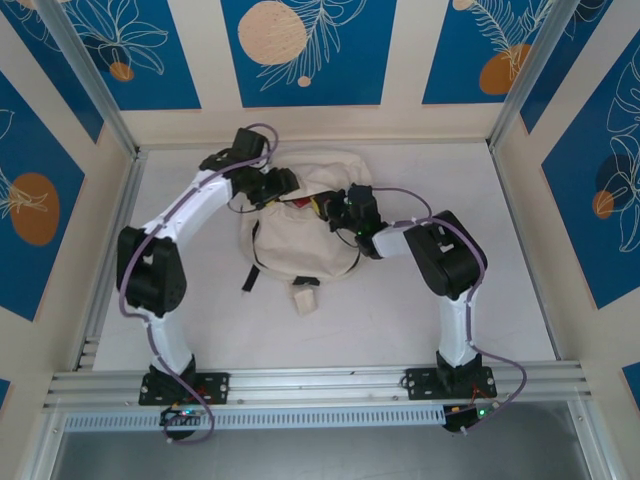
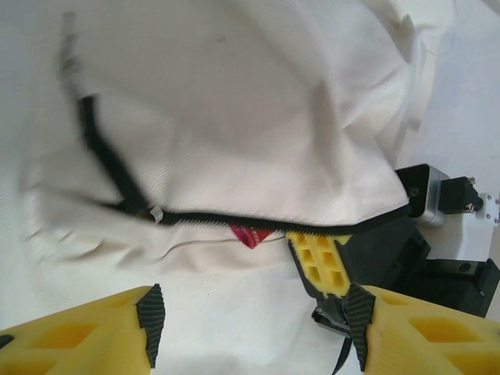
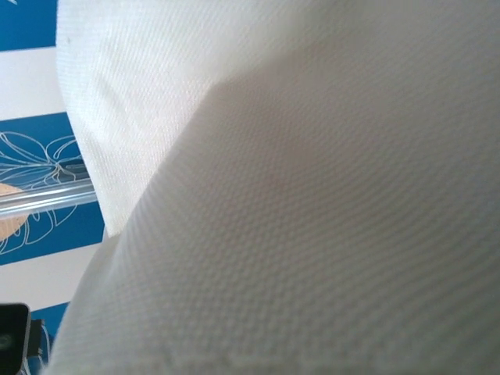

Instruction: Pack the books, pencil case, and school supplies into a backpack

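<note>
The cream-white backpack (image 1: 300, 245) lies flat mid-table, its black zip (image 2: 258, 219) partly undone. A red scrap (image 2: 250, 235) peeks from the opening; I cannot tell what it is. The books and pencil case are hidden. My left gripper (image 2: 254, 328) hovers open over the fabric just below the zip, holding nothing. My right gripper (image 1: 340, 208) is at the opening's right end, shut; one of its yellow fingers (image 2: 322, 262) reaches under the flap. A black tab (image 2: 334, 316) lies at its tip; whether it is pinched is unclear. Cream fabric (image 3: 297, 219) drapes close over the right wrist camera.
A black strap (image 1: 250, 275) trails off the backpack's left side, and a small cream tab (image 1: 305, 297) lies at its near edge. Metal rails (image 1: 320, 385) run along the table's front, and patterned walls close in the other sides.
</note>
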`<state>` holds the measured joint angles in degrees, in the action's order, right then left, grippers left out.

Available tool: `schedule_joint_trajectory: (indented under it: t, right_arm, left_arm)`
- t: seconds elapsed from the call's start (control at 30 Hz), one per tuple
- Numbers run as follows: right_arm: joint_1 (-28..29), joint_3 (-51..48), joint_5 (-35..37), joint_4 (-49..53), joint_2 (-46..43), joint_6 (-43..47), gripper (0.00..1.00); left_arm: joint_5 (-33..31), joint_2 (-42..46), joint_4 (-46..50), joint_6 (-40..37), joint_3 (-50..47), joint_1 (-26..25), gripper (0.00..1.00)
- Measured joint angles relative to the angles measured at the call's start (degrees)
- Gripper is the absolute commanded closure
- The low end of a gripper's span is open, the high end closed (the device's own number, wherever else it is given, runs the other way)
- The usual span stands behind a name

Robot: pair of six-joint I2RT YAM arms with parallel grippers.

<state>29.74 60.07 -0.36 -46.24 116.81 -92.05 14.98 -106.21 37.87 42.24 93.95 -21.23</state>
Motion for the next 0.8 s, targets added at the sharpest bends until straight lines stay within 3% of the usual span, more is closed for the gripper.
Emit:
schedule_joint_trajectory:
  t: [0.13,0.27,0.53,0.67,0.8]
  right_arm:
    - [1.44,0.76,-1.14,0.52,0.39,0.07,0.74]
    - [1.51,-0.15,-3.63,3.23,-1.33,1.66,0.72]
    - [1.66,-2.05,-6.84,18.32,-9.33,8.46,0.70]
    - [2.38,-0.59,-7.17,28.70,-12.37,14.27,0.72]
    - [3.69,3.78,-6.19,39.74,-13.11,20.96,0.85]
  left_arm:
    - [-0.44,4.55,-2.38,0.55,-7.48,3.32,0.33]
    - [-0.44,5.88,-3.85,0.17,-12.94,5.35,0.33]
    - [-2.14,5.53,-6.12,-3.45,-20.65,6.49,0.36]
    - [-1.64,4.79,-7.58,-5.14,-23.50,6.49,0.49]
    - [-0.13,4.46,-9.44,-5.95,-26.23,5.84,0.65]
